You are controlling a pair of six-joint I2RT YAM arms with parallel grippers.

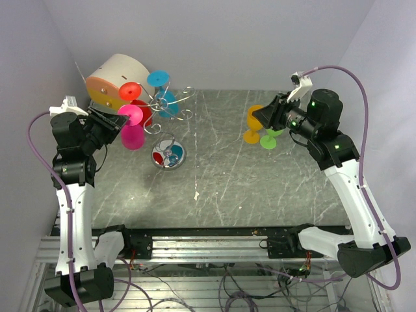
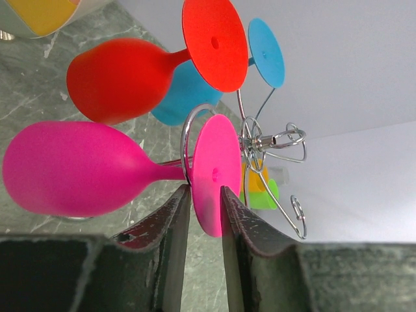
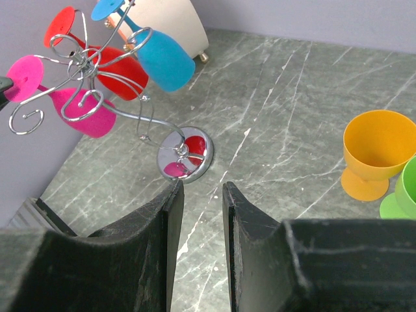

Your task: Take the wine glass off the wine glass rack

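My left gripper (image 2: pixel 203 190) has its two fingers (image 2: pixel 166 250) standing narrowly apart on either side of the lower rim of the pink wine glass's (image 2: pixel 78 169) round foot. The foot fills the gap between them, but I cannot tell whether the pads actually press on it. The glass hangs upside down from the wine glass rack (image 2: pixel 266 140): its stem passes through a curled wire loop just beyond my fingertips, and its bowl hangs below them. Above and beyond the pink one hangs a red glass (image 2: pixel 117 78), with a blue glass (image 2: pixel 172 101) behind it, both still on the rack's wire arms. The rack's wire hub sits just right of the pink foot, a little past my right-hand finger. My right gripper (image 3: pixel 201 185) hovers over the grey table (image 3: pixel 292 97) holding nothing, its fingers slightly spread with bare marble showing through the gap. From it, the rack's shiny round base lies just ahead of the fingertips and a touch left, its stem leaning away to the upper left. An orange cup (image 3: pixel 380 153) and a green cup (image 3: pixel 404 192) stand touching each other, well off to the right of that gripper. A beige drum (image 3: pixel 172 23) sits far ahead beyond the rack.
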